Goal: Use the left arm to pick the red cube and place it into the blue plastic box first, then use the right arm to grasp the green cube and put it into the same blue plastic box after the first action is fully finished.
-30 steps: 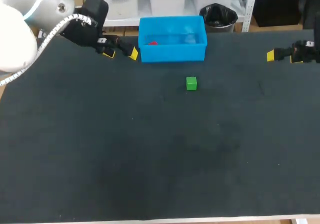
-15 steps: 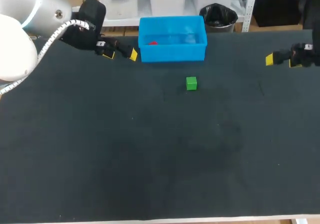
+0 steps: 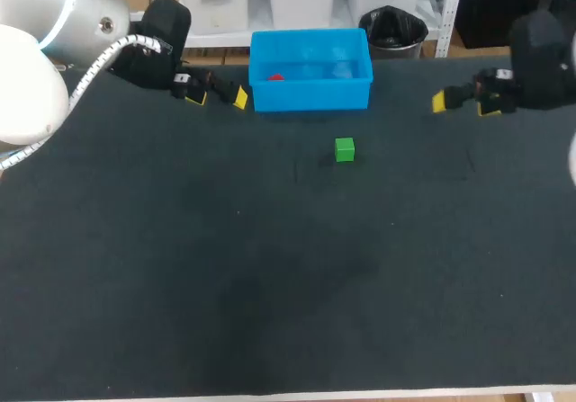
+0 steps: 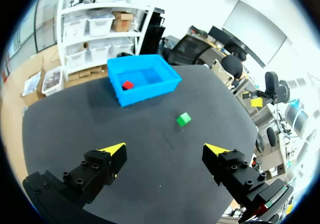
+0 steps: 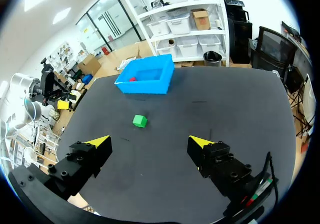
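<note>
Dark matting is covering the table (image 3: pixel 270 285), which is filling most of the head view. Across its far left corner the left arm (image 3: pixel 54 33) is coming in, bulky and white with a cable running along it, and the right arm (image 3: pixel 540 60) is entering from the far right edge.

At the far edge, near the middle, the blue plastic box (image 3: pixel 310 94) is sitting upright with its open top showing. Both wrist views are looking out at it across the table (image 4: pixel 145 91) (image 5: pixel 145 87).

Just beside the box's left wall the left gripper (image 3: pixel 217 96) is hanging, its yellow-tipped fingers standing wide apart and gripping nothing; its own view is showing only bare table between them (image 4: pixel 165 149). Well to the right of the box the right gripper (image 3: pixel 463 105) is hanging over the table, its fingers likewise spread wide and carrying nothing (image 5: pixel 149 142).

On the open table the green cube (image 3: pixel 344 149) is lying a little in front of the box's front wall, apart from it and from both grippers (image 4: pixel 183 119) (image 5: pixel 139 120).

Inside the box the red cube (image 3: pixel 275 76) is resting toward its left end (image 4: pixel 128 85) (image 5: pixel 132 78)
</note>
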